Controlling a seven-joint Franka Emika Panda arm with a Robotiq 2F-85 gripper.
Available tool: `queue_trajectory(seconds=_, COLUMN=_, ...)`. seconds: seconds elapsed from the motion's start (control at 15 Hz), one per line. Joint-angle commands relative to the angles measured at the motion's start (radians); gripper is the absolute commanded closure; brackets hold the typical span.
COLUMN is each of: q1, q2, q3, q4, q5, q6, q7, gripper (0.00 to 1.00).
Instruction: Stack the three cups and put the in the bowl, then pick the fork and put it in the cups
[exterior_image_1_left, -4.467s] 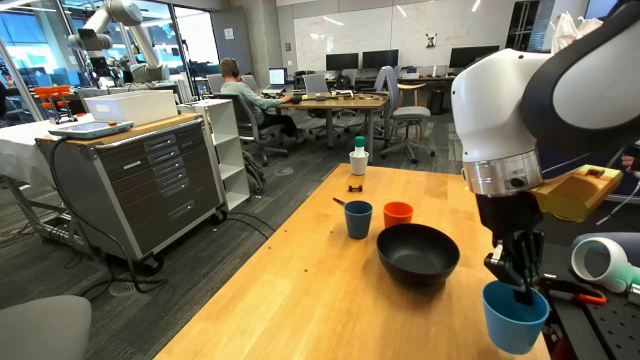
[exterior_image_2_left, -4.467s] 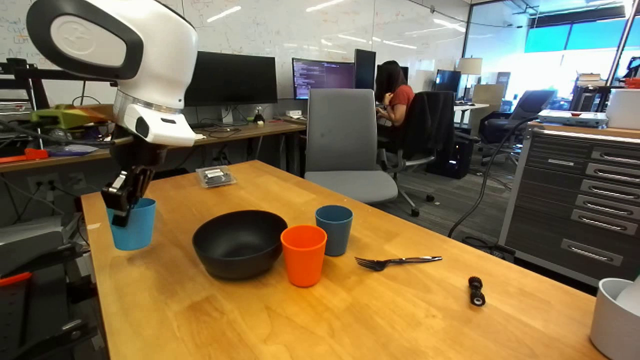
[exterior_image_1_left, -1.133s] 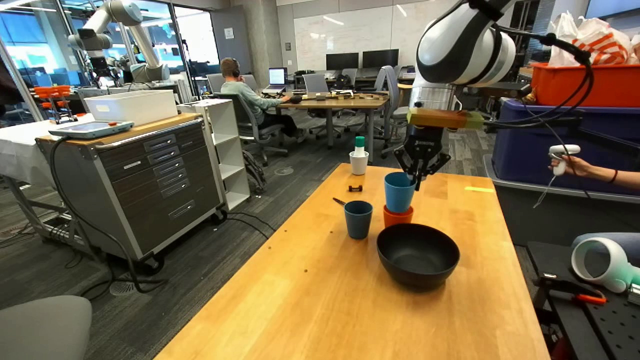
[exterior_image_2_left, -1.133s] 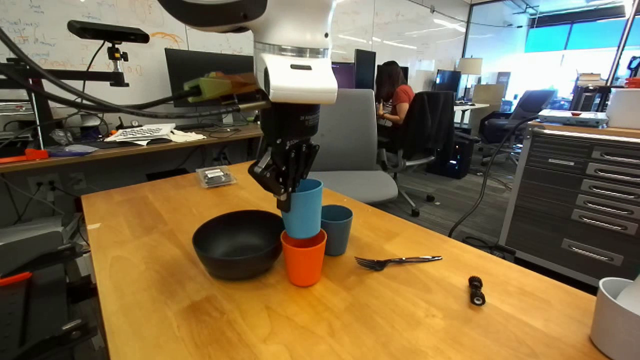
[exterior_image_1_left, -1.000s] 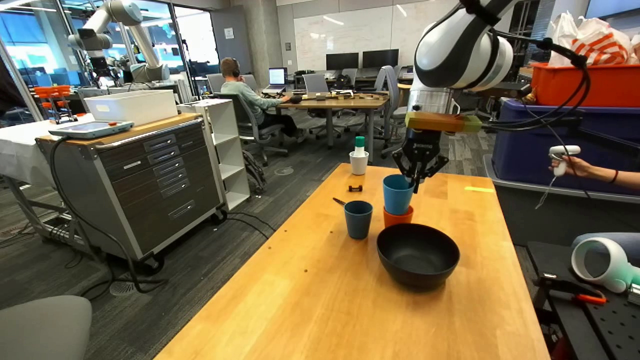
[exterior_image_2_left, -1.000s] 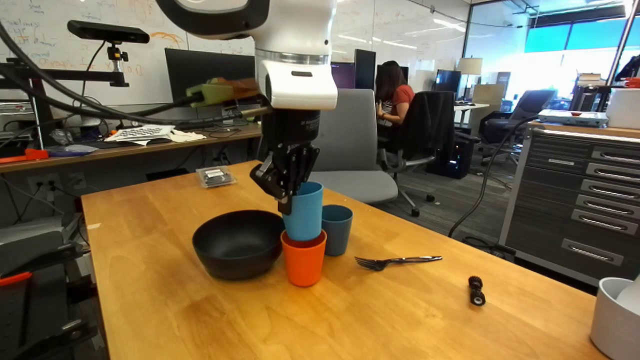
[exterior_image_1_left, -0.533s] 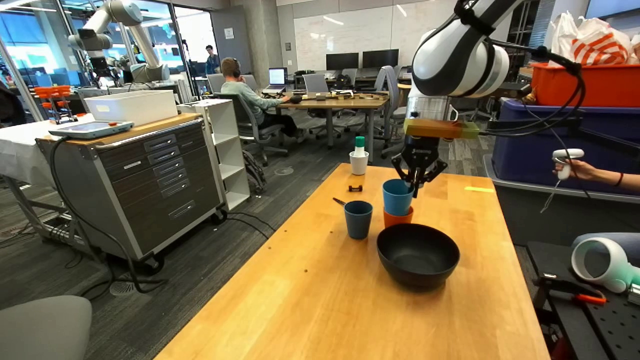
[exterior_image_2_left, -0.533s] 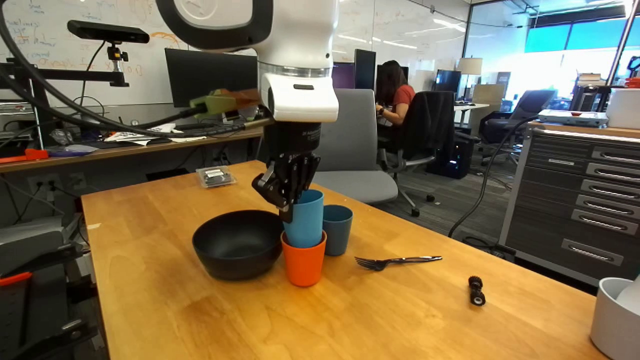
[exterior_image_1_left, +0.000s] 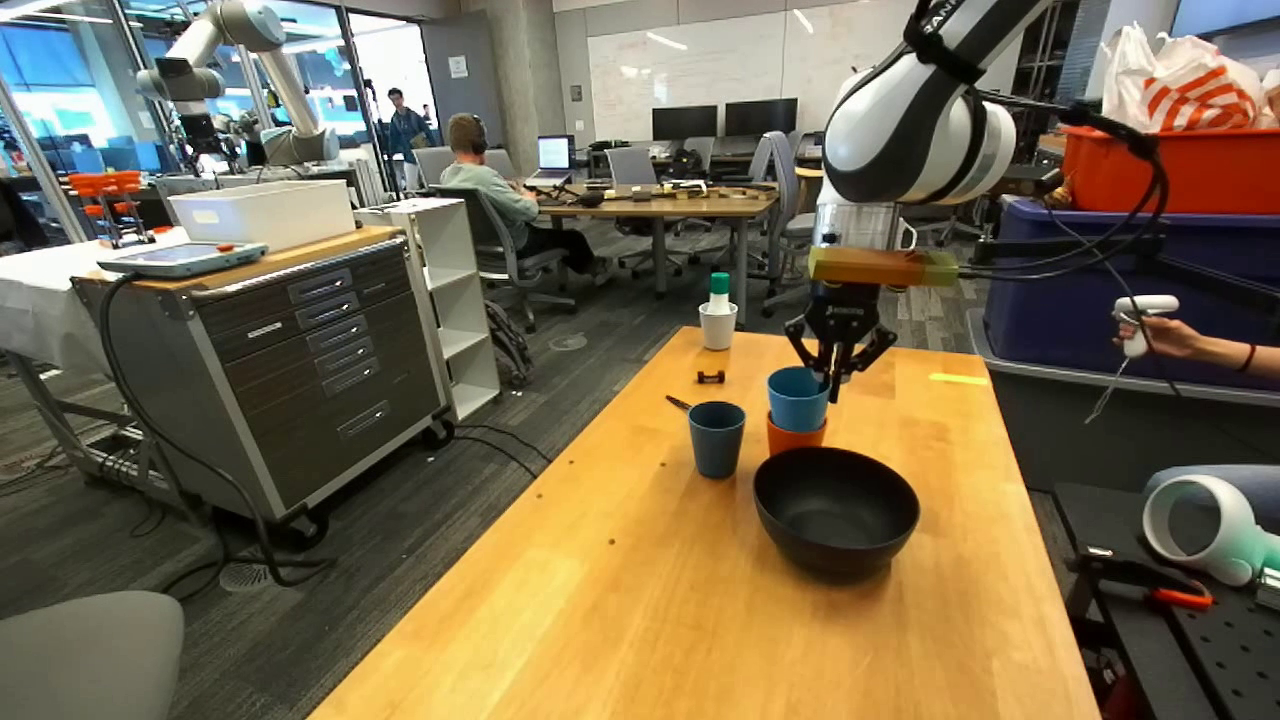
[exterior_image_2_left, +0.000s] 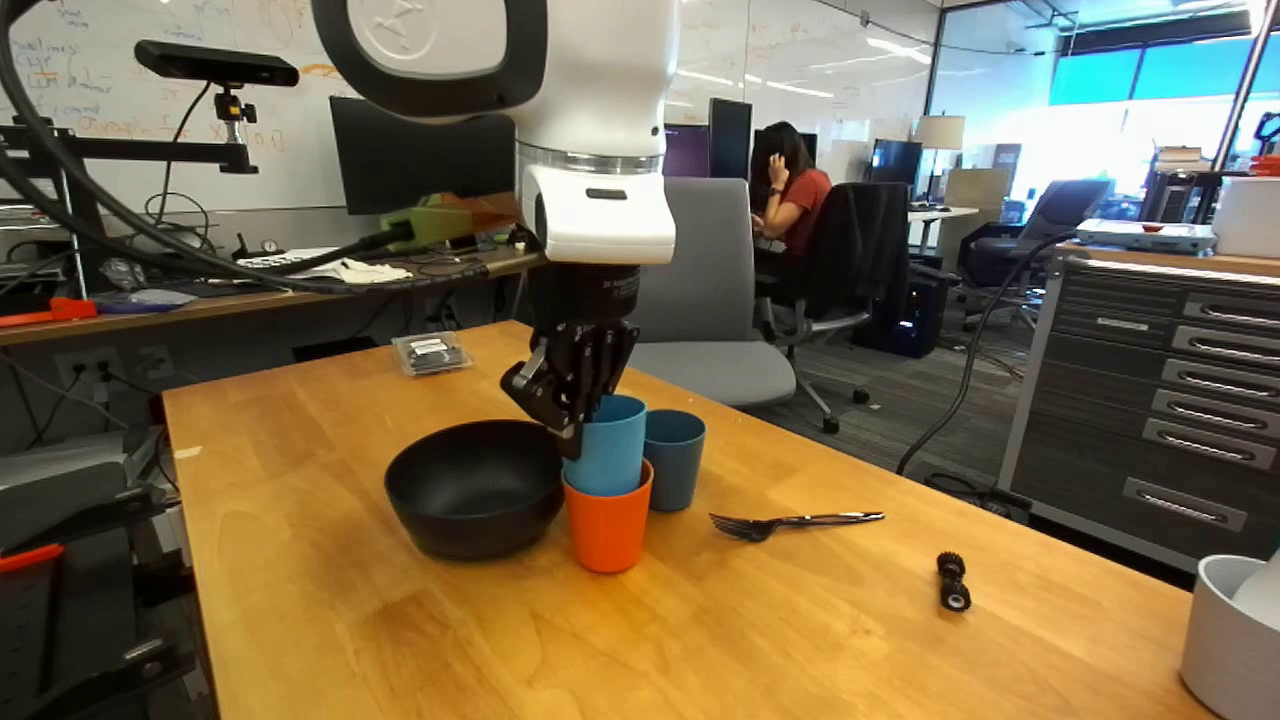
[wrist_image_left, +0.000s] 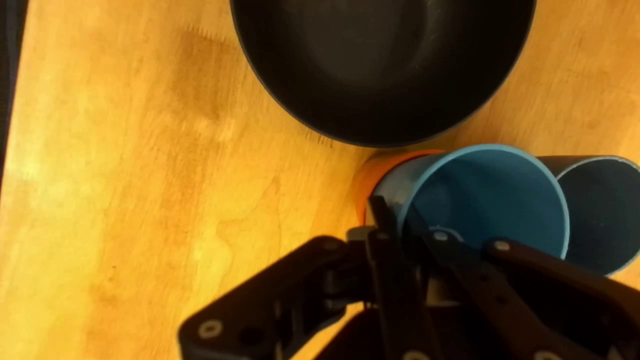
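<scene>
In both exterior views the light blue cup rests with its lower part inside the orange cup, leaning slightly. My gripper is starting to open at its rim, one finger outside the wall and one inside. Beside this pair, close by, the teal-blue cup stands upright. The black bowl sits right against or very near the orange cup. The fork lies flat on the table past the teal cup; its tip peeks out in an exterior view.
A small black dumbbell-shaped piece lies beyond the fork. Farther along stands a white cup holding a green-capped bottle. A clear packet lies near the table's far edge.
The light blue cup has come from the table's near end to above the orange cup, and over the last second it has sunk lower into it with my gripper.
</scene>
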Motion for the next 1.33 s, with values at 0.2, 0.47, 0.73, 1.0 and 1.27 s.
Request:
queue_trajectory(seconds=0.2, q1=0.016, q2=-0.028, q3=-0.017, q4=-0.008, q5=0.016, q6=0.01, q7=-0.017, gripper=0.58)
queue_trajectory(seconds=0.47, q1=0.019, q2=-0.057, q3=-0.016, q4=-0.022, q5=0.009, q6=0.008, q7=-0.02, gripper=0.24)
queue_trajectory(seconds=0.73, q1=0.031, q2=-0.109, q3=-0.019, q4=-0.052, q5=-0.04, q6=0.003, q7=-0.015, gripper=0.0)
queue_trajectory(seconds=1.0, q1=0.035, q2=-0.174, q3=-0.018, q4=-0.078, q5=-0.101, q6=-0.029, q7=-0.012, gripper=0.0)
queue_trajectory(seconds=1.27, q1=0.028, q2=-0.222, q3=-0.016, q4=-0.094, q5=-0.168, q6=-0.059, q7=0.005, gripper=0.0)
